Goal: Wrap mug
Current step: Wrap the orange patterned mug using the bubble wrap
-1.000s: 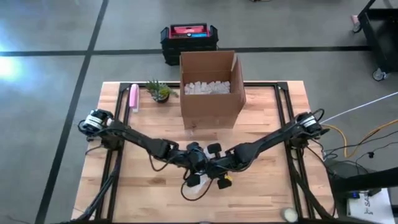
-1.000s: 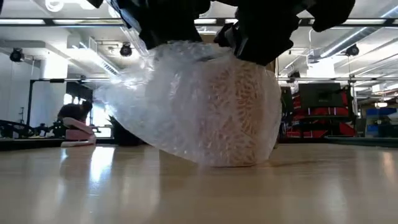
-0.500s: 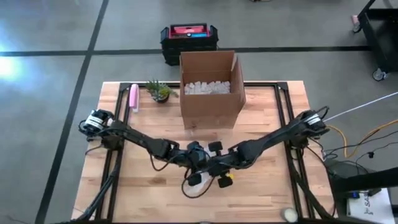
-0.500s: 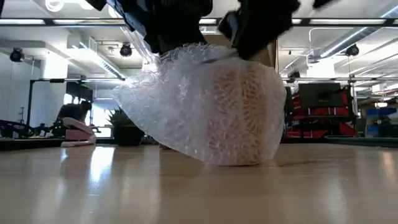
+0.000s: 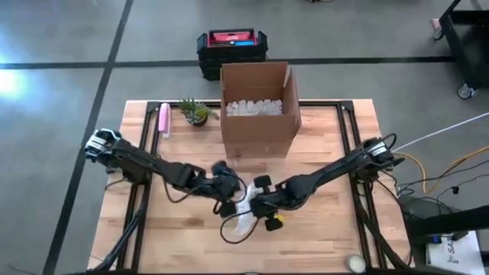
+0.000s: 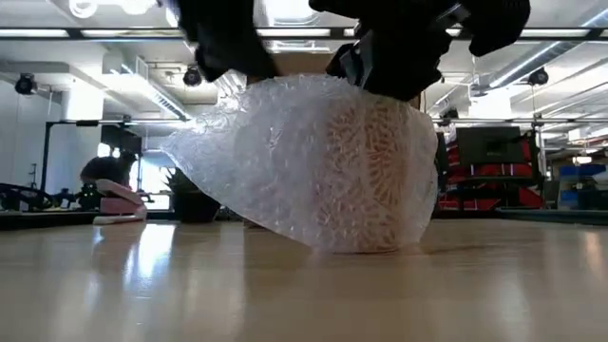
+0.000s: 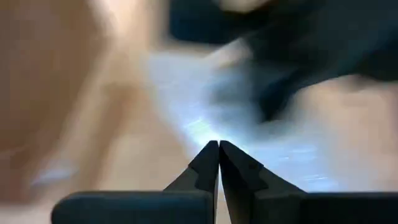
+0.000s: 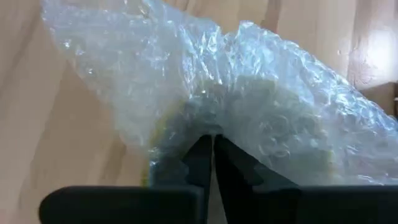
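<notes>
A yellowish mug [image 6: 372, 176] stands on the wooden table [image 5: 321, 229], covered by a sheet of clear bubble wrap [image 6: 294, 166] that drapes over it and trails off toward the table's left. In the high view the wrap [image 5: 241, 221] lies at the table's middle near side. My right gripper [image 8: 212, 138] is over the bundle's top, shut on the wrap. My left gripper [image 7: 219, 144] is shut with nothing between its fingers, just left of the bundle [image 5: 229, 197]. My right gripper pinches a gathered fold of the bubble wrap [image 8: 214, 121] between its two fingers at the bundle's top, over the mug. It comes from above and from the table's right [image 6: 385, 57]. The wrap hangs down around the mug, its lower edge on the table.
An open cardboard box [image 5: 258, 107] with white filler stands at the far middle. A small potted plant [image 5: 197, 112] and a pink object [image 5: 163, 120] sit at the far left. A black and red case [image 5: 231, 46] is on the floor beyond.
My left gripper has drawn back from the top of the bundle toward the table's left and far side. The wrap's loose left flap has sagged and shifted a little. My right gripper has kept its hold.
</notes>
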Available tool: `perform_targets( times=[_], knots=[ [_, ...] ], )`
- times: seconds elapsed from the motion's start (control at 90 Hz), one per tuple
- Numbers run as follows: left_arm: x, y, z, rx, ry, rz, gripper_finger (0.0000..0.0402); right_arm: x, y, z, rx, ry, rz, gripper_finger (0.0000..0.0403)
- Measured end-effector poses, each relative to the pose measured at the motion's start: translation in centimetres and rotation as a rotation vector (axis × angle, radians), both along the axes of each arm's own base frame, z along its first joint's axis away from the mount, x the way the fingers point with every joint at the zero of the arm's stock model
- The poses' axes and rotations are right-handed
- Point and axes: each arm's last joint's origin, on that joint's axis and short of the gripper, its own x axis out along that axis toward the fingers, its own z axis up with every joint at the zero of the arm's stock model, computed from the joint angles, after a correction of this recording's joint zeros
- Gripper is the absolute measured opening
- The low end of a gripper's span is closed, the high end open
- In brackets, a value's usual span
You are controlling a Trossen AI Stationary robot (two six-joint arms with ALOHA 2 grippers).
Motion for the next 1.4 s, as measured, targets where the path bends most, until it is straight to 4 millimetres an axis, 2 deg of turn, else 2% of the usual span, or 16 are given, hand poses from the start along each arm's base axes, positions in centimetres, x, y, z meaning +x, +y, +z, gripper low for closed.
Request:
perform_targets(
  times=[0.1, 0.189, 0.356, 0.567, 0.656, 0.833, 0.922, 1.011, 1.167, 1.267, 1.333, 1.4],
  knots=[
    [0.7, 0.0, -1.0, -0.018, -0.006, -0.008, 0.0, 0.0, 0.0, 0.2, 0.002, -0.005, 0.0, 0.0008],
    [1.8, -0.4, -2.7, -0.006, -0.004, -0.041, 0.0, 0.0, 0.0, 0.2, 0.003, -0.007, -0.001, 0.0008],
    [3.8, -1.5, -2.6, -0.081, -0.158, -0.175, 0.0, 0.0, 0.0, 0.2, 0.002, -0.009, 0.0, 0.0008],
    [4.6, -1.6, -4.4, -0.079, -0.121, -0.19, 0.0, 0.0, 0.0, 0.3, -0.001, -0.009, 0.005, 0.0008],
    [4.8, -1.4, -4.5, -0.084, -0.126, -0.182, 0.0, -0.6, -0.1, 1.4, -0.006, 0.011, 0.004, 0.0008],
    [4.7, -1.2, -4.5, -0.085, -0.119, -0.176, 0.0, -1.7, -0.3, 5.8, 0.0, -0.017, -0.019, 0.0008],
    [4.7, -1.2, -4.5, -0.085, -0.118, -0.176, 0.0, -1.7, -0.6, 6.4, -0.057, -0.069, -0.05, 0.0008],
    [4.7, -1.2, -4.5, -0.085, -0.119, -0.175, 0.0, -1.0, -1.3, 5.2, -0.093, -0.054, -0.059, 0.0008],
    [4.4, -1.2, -4.7, -0.075, -0.094, -0.18, 0.0, 0.2, -1.4, 1.3, -0.051, 0.034, -0.041, 0.0008],
    [4.6, -1.2, -4.5, -0.073, -0.113, -0.178, 0.0, 0.1, -1.4, -0.6, -0.068, 0.128, -0.017, 0.0008],
    [4.6, -1.2, -4.4, -0.081, -0.114, -0.173, 0.0, 0.0, -1.4, -0.6, -0.076, 0.136, 0.0, 0.0008],
    [4.6, -1.1, -4.4, -0.082, -0.116, -0.17, 0.0, -0.2, -1.4, 0.4, -0.068, 0.128, 0.003, 0.0008]
  ],
)
